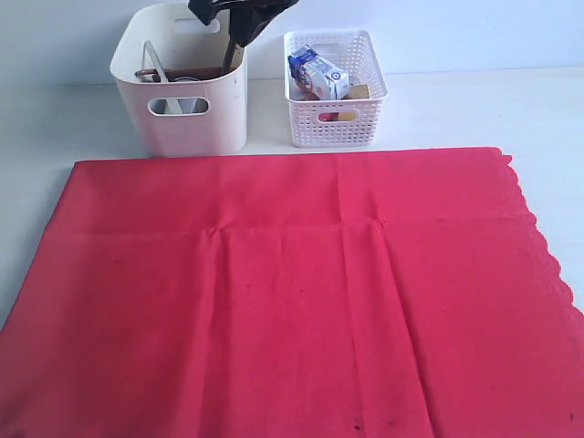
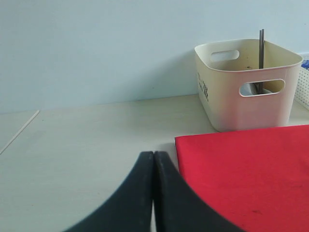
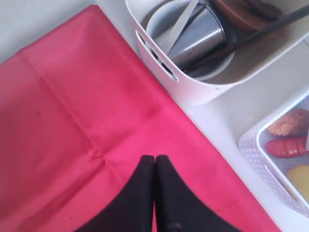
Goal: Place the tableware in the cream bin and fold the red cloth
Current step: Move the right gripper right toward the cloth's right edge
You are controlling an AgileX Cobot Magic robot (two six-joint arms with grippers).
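One red cloth (image 1: 292,292) lies flat, creased, scalloped along one edge.

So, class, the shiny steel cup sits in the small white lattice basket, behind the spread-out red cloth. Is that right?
Not quite. The shiny steel cup sits in the tall smooth cream plastic bin, not the small white lattice basket; the right wrist view shows it. It is indeed behind the spread-out red cloth.
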